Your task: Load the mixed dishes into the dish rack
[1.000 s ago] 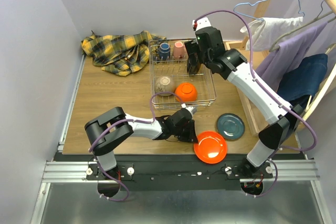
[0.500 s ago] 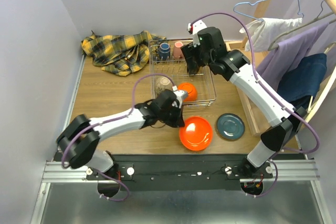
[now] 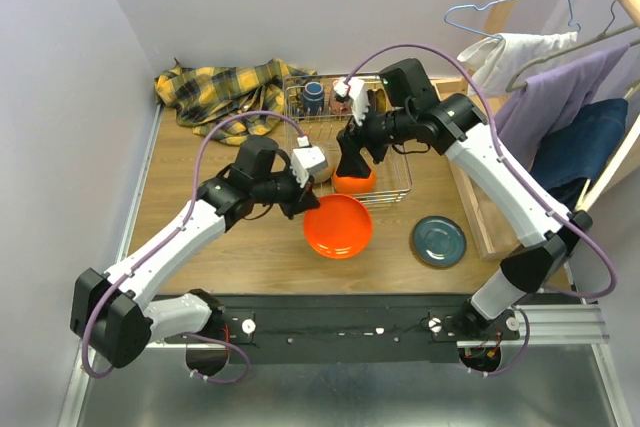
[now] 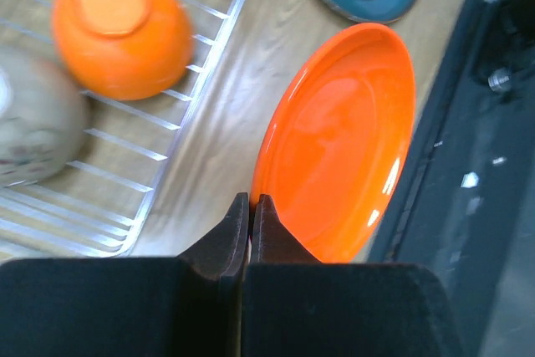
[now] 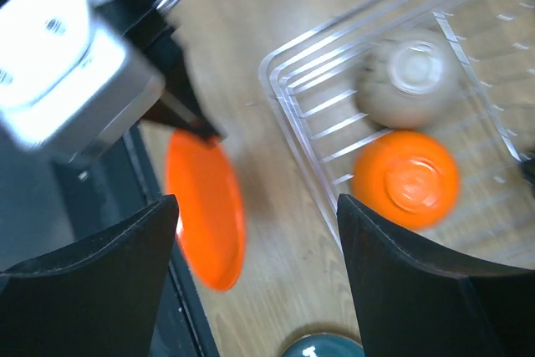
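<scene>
My left tool [image 4: 252, 206] has snapped shut on the rim of the glossy orange round plate [image 4: 343, 140]. A second ago that plate lay flat at the near edge of the wooden bench [image 3: 200, 217]. Now it hangs tilted from my pinch, just beside the near left corner of the silver wire dish rack [image 3: 408, 183]. The pick is made, and I judge only the placing remains.

My right tool [image 5: 255, 206] has come forward from the back of the rack to hover over the upturned orange bowl [image 5: 405, 180], fingers spread wide, holding nothing.

The left wrist view shows the pinch itself, which the top view hides. The right wrist view shows the empty gap and the beige bowl [image 5: 410, 73] in the rack. The small teal round plate [image 3: 438, 240] waits on the bench.
</scene>
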{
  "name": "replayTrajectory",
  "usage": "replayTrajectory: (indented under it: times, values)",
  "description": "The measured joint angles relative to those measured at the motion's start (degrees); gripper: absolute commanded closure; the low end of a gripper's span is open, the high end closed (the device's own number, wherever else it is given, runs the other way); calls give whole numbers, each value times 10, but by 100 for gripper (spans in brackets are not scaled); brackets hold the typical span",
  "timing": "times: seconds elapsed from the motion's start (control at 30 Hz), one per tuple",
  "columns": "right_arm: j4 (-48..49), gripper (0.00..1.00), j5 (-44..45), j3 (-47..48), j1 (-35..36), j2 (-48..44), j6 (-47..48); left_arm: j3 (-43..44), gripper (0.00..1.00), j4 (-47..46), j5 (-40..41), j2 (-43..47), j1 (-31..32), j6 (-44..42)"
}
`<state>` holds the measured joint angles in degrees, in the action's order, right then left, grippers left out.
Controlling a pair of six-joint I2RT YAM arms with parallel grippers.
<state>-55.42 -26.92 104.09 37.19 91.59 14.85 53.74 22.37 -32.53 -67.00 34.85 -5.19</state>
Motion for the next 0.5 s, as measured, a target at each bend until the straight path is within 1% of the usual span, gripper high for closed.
replayTrajectory:
  times: [0.13, 0.2, 0.23, 0.3, 0.5]
  values:
    - [-43, 18, -82, 21, 0, 32, 41, 2, 100, 19, -3, 16, -50, -61]
    - [-54, 19, -101, 18, 0, 41, 52, 2, 100, 27, -3, 26, -65, -76]
    - [-60, 21, -109, 16, 0, 44, 58, 2, 100, 31, -3, 37, -72, -87]
    - [-72, 23, -123, 11, 0, 52, 66, 2, 100, 37, -3, 53, -75, -97]
    - [-87, 24, -144, 7, 0, 73, 76, 2, 100, 35, -5, 85, -86, -105]
